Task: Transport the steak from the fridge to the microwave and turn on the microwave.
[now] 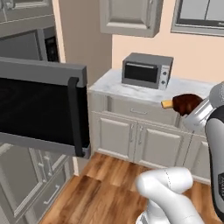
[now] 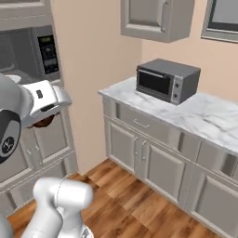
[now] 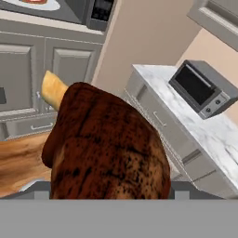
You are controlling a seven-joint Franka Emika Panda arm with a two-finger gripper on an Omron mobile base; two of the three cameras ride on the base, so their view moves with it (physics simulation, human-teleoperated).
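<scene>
The tool [image 1: 194, 112] is clamped wide around the steak [image 1: 187, 103], and the meat bulges out ahead of the two fingers. In the hand view the steak covers everything from the centre down to 6 o'clock, with its pale bone end poking out at 10 o'clock.

Risks now. It is a big, rounded lump held only at the edges, so a quick swing could let it roll out onto the wooden floor [image 1: 109, 183]. The microwave door [image 1: 39, 109] hangs open and juts into the room at 9 o'clock in the left base view. A careless sweep could knock the arm or the meat against its handle [image 1: 74, 116]. The opening sits up at 11 o'clock in the hand view, so a low approach would hit the frame.

The count:
- one steak
- one microwave [image 2: 28, 56], with one plate [image 3: 32, 3] inside
- one small oven [image 1: 146, 70] on the tabletop [image 1: 183, 89], which is not the target
</scene>
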